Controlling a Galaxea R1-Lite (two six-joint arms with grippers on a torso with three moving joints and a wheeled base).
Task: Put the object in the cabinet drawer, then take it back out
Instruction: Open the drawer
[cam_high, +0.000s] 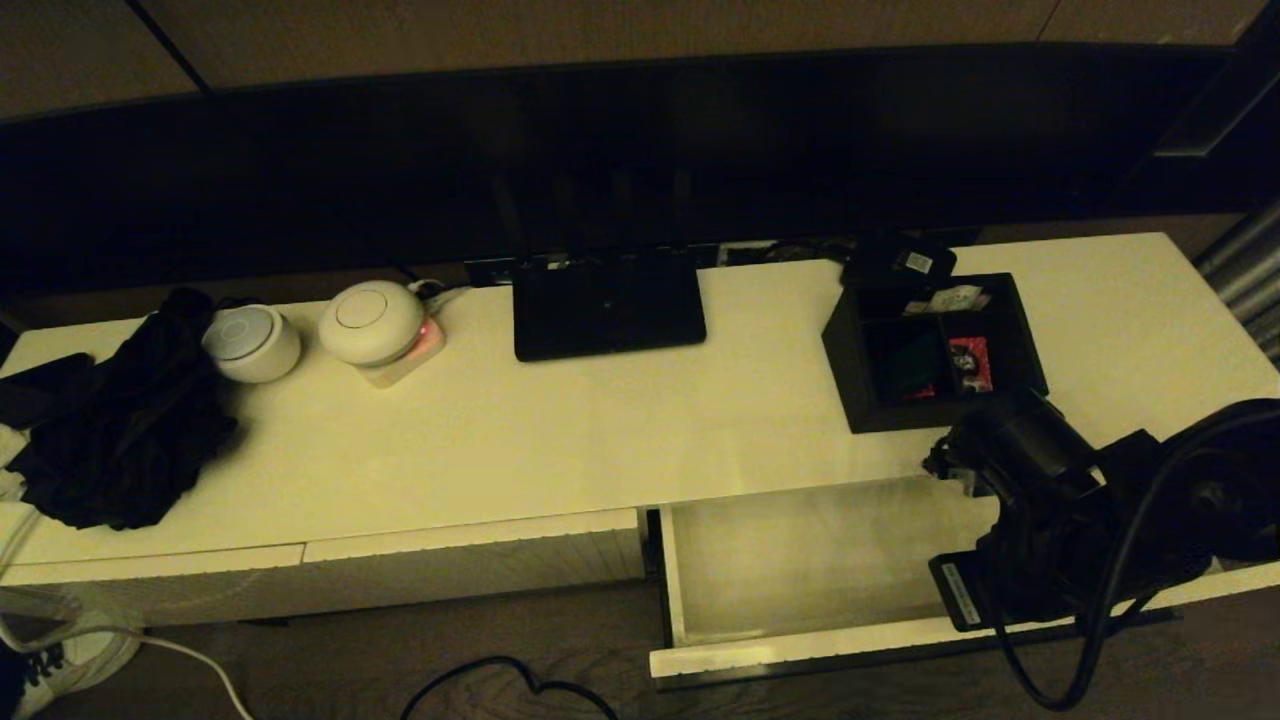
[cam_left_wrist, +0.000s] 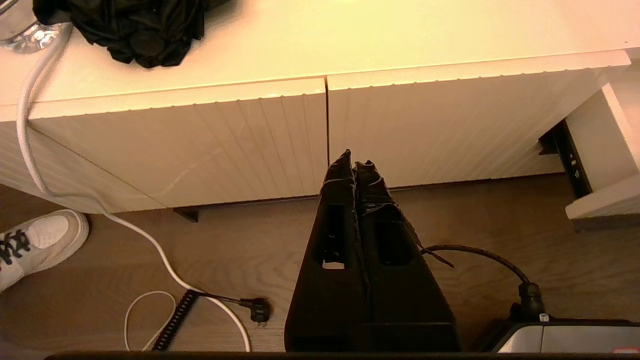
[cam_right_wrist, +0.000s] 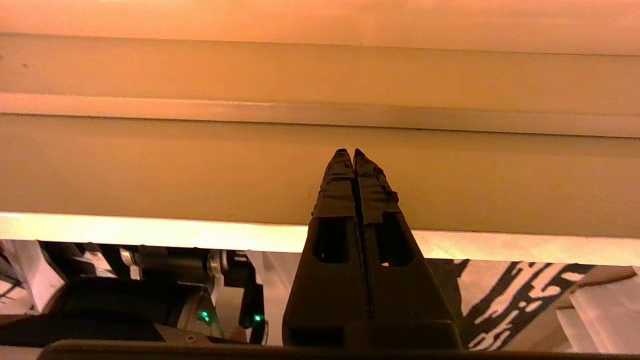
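Observation:
The black organiser box (cam_high: 935, 350) stands on the cream cabinet top at the right, red and white packets showing between its dividers. Just in front of it the cabinet drawer (cam_high: 800, 560) is pulled out, its pale inside bare. My right arm (cam_high: 1040, 500) hangs over the drawer's right part. The right gripper (cam_right_wrist: 354, 152) is shut with nothing in it, its tips above the drawer floor (cam_right_wrist: 200, 170) just past the front rim, apart from the box. My left gripper (cam_left_wrist: 354, 157) is shut and holds nothing, parked low before the closed ribbed fronts (cam_left_wrist: 200, 145).
A flat black router (cam_high: 608, 305) lies at the back middle, and a small black device with a white label (cam_high: 900, 258) sits behind the box. Two white round devices (cam_high: 250, 342) (cam_high: 372, 322) and black cloth (cam_high: 120, 430) are at the left. Cables (cam_left_wrist: 150, 240) and a shoe (cam_left_wrist: 40, 240) lie on the floor.

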